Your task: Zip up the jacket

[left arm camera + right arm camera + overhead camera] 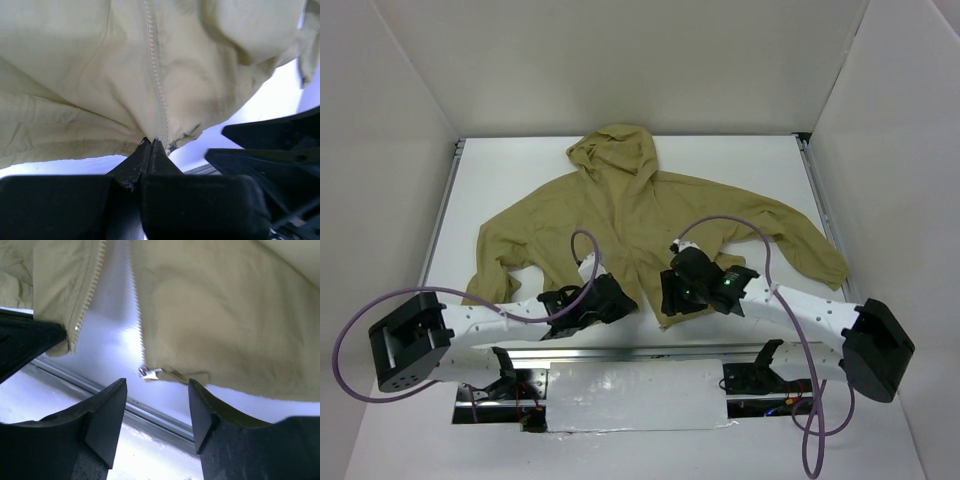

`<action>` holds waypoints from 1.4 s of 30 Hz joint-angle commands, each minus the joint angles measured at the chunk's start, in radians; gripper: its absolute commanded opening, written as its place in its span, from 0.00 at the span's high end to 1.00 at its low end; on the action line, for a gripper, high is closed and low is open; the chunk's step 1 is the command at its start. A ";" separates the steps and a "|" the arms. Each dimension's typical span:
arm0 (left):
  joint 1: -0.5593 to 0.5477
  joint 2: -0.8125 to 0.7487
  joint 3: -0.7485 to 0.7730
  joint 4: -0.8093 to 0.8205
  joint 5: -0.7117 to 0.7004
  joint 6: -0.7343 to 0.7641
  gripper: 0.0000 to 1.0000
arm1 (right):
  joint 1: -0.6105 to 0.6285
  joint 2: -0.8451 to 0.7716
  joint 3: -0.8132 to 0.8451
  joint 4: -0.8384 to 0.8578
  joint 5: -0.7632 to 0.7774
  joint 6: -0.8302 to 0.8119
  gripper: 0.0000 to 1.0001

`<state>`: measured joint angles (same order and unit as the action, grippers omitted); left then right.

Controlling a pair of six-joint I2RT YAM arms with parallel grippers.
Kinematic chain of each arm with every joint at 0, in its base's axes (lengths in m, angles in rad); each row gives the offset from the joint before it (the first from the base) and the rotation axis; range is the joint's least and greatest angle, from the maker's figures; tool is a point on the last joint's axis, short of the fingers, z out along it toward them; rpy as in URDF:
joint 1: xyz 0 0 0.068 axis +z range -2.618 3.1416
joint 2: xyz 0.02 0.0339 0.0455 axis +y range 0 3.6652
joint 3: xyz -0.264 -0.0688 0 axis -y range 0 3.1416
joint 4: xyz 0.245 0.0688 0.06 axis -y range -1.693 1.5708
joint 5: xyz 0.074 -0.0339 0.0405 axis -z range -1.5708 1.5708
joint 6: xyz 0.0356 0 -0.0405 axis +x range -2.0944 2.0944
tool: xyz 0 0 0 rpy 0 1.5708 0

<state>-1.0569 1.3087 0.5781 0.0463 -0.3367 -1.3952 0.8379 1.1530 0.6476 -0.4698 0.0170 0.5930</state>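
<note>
The olive-tan jacket (630, 215) lies spread face up on the white table, hood at the far side and the front open at the bottom. My left gripper (623, 301) is shut on the hem of the jacket's left panel, right at its zipper edge (159, 85); the closed tips (151, 142) pinch the fabric. My right gripper (671, 303) is open and empty, hovering just in front of the right panel's bottom corner. The metal zipper slider (148, 372) sits there, between and just beyond the open fingers (156, 386). The two rows of zipper teeth (87, 297) stand apart.
A metal rail (150, 412) runs along the table's near edge just under both grippers. The right sleeve (800, 245) reaches far right and the left sleeve (495, 260) folds toward the near left. White walls enclose the table. Purple cables (585, 240) loop over the arms.
</note>
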 commanded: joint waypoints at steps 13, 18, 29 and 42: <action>0.038 -0.175 -0.100 0.007 -0.035 0.018 1.00 | 0.072 0.089 -0.009 0.045 0.018 0.024 0.39; 0.044 -0.157 -0.103 0.036 -0.006 0.035 1.00 | 0.072 0.134 -0.017 0.092 0.006 0.011 0.40; 0.055 -0.086 -0.093 0.098 0.068 0.065 1.00 | 0.070 0.198 0.020 0.096 -0.004 0.013 0.38; 0.072 -0.109 -0.110 0.090 0.076 0.067 1.00 | 0.082 0.065 -0.086 0.155 -0.188 0.077 0.38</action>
<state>-0.9936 1.2194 0.4767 0.1059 -0.2684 -1.3388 0.9123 1.2327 0.5648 -0.3592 -0.1020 0.6609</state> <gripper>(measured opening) 0.037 0.617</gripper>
